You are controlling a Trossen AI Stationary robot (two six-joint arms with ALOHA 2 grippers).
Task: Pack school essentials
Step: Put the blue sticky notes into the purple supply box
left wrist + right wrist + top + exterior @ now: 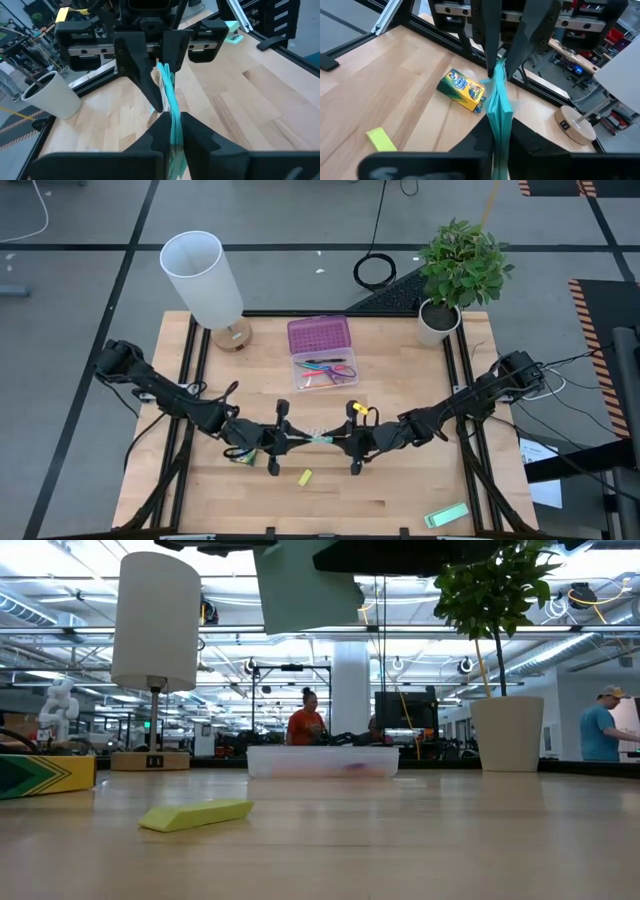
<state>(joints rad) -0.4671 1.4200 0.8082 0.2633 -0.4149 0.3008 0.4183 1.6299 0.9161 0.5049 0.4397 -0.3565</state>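
Wooden tabletop (400, 490) centre: both pincers clamp the teal-edged packet (322, 438); crayon box (244, 455) at nine o'clock remains unpacked.

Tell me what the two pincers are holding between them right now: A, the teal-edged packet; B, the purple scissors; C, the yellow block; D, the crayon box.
A: the left pincer and right pincer both pinch the teal-edged packet from opposite ends, while the crayon box lies apart on the table.

Teal-edged packet (322, 439) held off the table between both claws, edge-up.
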